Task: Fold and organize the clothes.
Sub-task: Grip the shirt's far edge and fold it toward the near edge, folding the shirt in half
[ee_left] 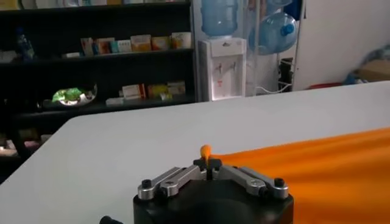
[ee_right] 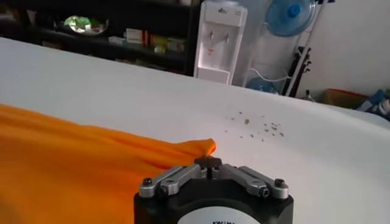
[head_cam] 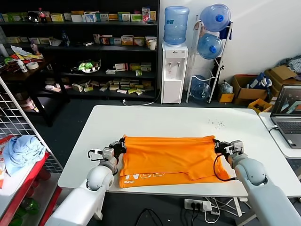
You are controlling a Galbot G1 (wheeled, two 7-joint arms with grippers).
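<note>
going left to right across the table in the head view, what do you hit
light blue cloth bundle on the side rack → left tool pinching the shirt's edge → orange T-shirt → right tool pinching the other edge → laptop

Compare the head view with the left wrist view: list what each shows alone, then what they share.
Head view only: the right gripper pinching the orange T-shirt at its far right corner, white lettering on the near folded layer, a laptop, and a light blue cloth bundle on a rack.
Left wrist view only: a nub of fabric poking up between the shut fingers of the left gripper.
Both: T-shirt, white table, water dispenser.
</note>
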